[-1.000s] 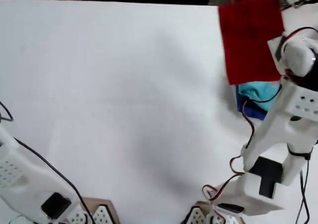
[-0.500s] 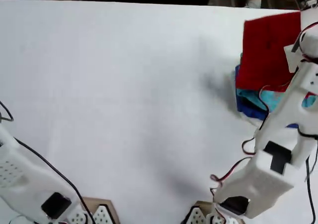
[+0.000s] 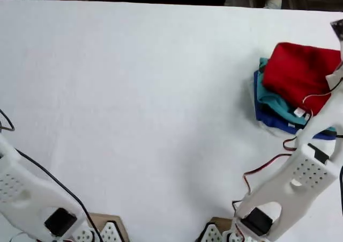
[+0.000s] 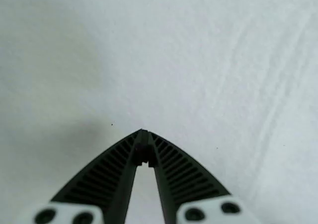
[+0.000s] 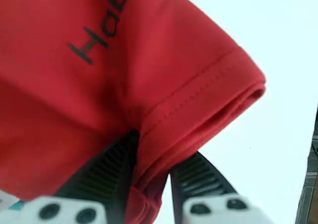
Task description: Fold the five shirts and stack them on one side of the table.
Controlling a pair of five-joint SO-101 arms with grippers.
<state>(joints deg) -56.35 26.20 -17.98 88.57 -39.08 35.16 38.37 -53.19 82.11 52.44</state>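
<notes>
Right gripper (image 5: pixel 161 152) is pinching the red shirt (image 5: pixel 99 85) at its hemmed fold, probably soft and floppy. Left gripper (image 4: pixel 143 148) is sitting closed, empty.

The right hand (image 5: pixel 163 148) pinches the red shirt (image 5: pixel 99 90) (at its hemmed fold).

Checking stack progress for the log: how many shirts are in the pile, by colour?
red shirt: 1
teal shirt: 1
blue shirt: 1
white shirt: 1
Total: 4 showing in the stack. Whether more lie underneath cannot be told.
</notes>
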